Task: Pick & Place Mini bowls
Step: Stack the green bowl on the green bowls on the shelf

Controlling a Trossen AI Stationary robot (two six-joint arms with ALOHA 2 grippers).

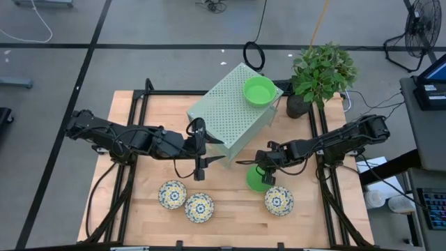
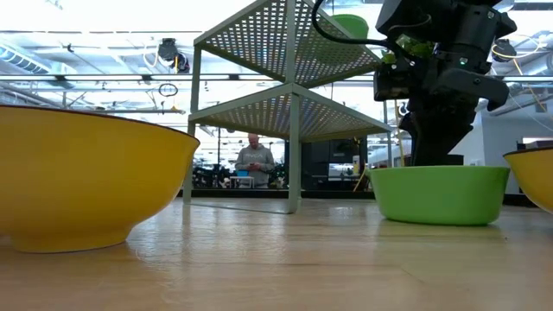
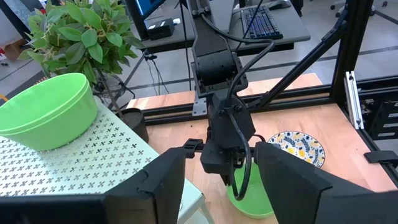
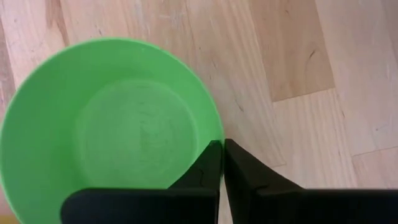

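Note:
A plain green bowl (image 1: 255, 180) stands on its base on the table, and my right gripper (image 1: 260, 166) is above it, shut on it. Another green bowl (image 1: 259, 90) sits on top of the pale-green perforated box (image 1: 226, 115). Three floral white bowls (image 1: 172, 194) (image 1: 199, 207) (image 1: 279, 201) stand near the table's near edge. In the low view their outsides (image 2: 86, 177) look yellow. My left gripper (image 1: 203, 150) hovers open beside the box's near side, touching nothing. No third green bowl shows. My right gripper (image 4: 222, 155) pinches the green bowl's rim (image 4: 215, 122) between its two fingers, one finger (image 4: 205, 171) inside the bowl and the other (image 4: 249, 174) outside. The fingers come from above, pointing down. The bowl stands upright with its base (image 2: 441, 216) on the table.
A potted plant (image 1: 320, 73) stands at the table's far right corner beside the box. Black frame rails (image 1: 139, 104) run along the table's sides. Bare wood (image 1: 230, 199) lies between the floral bowls. A person (image 2: 254, 161) stands far off in the room behind.

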